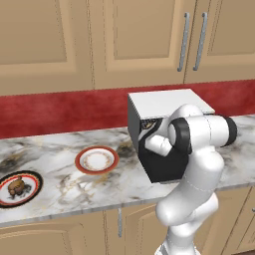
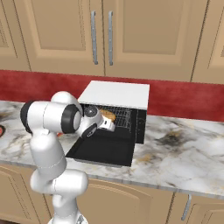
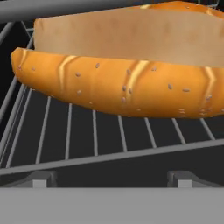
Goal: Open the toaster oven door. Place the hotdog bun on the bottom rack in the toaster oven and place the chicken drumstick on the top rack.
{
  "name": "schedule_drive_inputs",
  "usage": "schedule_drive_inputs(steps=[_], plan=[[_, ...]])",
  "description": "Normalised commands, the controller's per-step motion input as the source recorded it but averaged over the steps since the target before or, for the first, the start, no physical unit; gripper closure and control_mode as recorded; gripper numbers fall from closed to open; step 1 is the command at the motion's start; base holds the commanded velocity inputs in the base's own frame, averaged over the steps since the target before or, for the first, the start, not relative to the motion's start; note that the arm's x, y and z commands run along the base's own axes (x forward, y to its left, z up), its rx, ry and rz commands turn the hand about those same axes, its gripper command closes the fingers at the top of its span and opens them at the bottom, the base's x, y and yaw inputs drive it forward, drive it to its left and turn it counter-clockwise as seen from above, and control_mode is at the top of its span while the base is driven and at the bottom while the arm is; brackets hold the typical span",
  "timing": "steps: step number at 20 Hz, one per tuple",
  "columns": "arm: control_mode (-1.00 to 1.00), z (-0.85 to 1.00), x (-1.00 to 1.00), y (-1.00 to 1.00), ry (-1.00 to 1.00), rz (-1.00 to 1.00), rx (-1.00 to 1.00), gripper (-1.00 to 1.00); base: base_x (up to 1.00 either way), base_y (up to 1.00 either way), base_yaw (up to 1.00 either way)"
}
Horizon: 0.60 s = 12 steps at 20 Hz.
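1. Jaws sit nearest your hand camera, spread wide and holding nothing; the gripper [image 2: 106, 124] reaches into the oven [image 2: 117, 94].
2. Your bun [image 3: 122, 83] lies on a rack [image 3: 94, 135], at 12 o'clock from the fingertips [image 3: 39, 179], apparently released there.
3. Its door [image 2: 103, 151] lies folded down flat, giving access.
4. Your drumstick [image 1: 16, 186] waits on a plate [image 1: 31, 178] at 9 o'clock along the bench [image 1: 64, 196].
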Motion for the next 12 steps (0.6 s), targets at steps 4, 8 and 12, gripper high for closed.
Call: schedule_drive_inputs(steps=[4,8,12], plan=[[-1.00,0.19,-0.18,-0.23,0.00,0.00,0.00,-1.00,0.00,0.00,0.00],[-1.00,0.31,-0.34,-0.28,0.00,0.00,0.00,-1.00,0.00,0.00,0.00],[-1.00,0.54,-0.27,-0.18,0.00,0.02,0.00,-1.00,0.00,0.00,0.00]])
